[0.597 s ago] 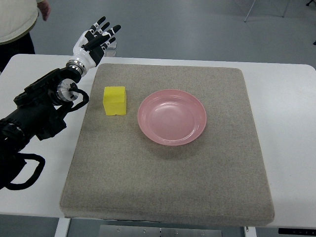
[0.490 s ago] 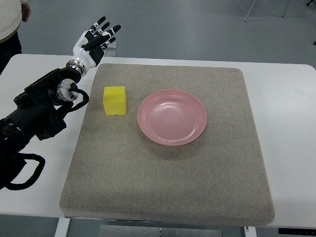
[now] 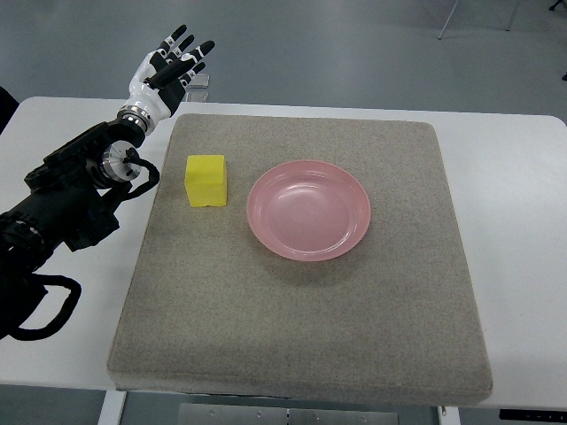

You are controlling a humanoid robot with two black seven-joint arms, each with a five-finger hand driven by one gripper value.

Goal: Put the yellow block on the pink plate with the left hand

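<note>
Beyond the mat's [image 3: 301,292] far-left corner, left hand [image 3: 165,75] splayed, empty, well apart from yellow block [image 3: 205,181].

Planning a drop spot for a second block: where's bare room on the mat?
The whole near half of the mat below the yellow block and pink plate is bare, as is the strip right of the plate. Only a narrow gap separates block and plate. The left robot hand hovers open beyond the mat's far left corner.
</note>
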